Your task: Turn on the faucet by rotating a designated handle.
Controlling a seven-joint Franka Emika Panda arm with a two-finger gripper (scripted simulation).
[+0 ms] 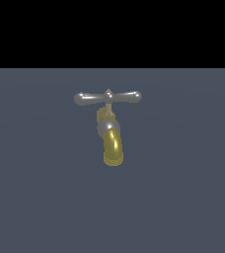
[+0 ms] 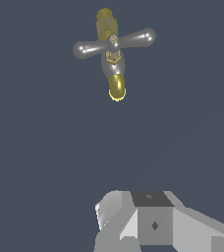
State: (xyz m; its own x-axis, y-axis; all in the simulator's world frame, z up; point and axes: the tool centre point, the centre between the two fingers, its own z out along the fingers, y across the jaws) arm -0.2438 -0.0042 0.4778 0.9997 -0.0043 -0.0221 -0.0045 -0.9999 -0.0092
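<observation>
My gripper (image 2: 148,221) shows only as a grey block at the edge of the wrist view; its fingertips are out of sight, so I cannot tell how far apart they stand, and I see nothing held in it. It does not appear in the exterior view at all. Well apart from me the faucet (image 1: 110,129) stands alone on the plain dark surface (image 1: 35,197), its brass spout (image 1: 113,147) curving down to a ribbed end. The handle (image 1: 107,97), a silver T-bar with bulbous ends, crosses the top on a thin stem. I judge the approach has barely begun. To do it well I should come in beside one rounded end, not the spout, and push sideways so the bar swings round its stem.
</observation>
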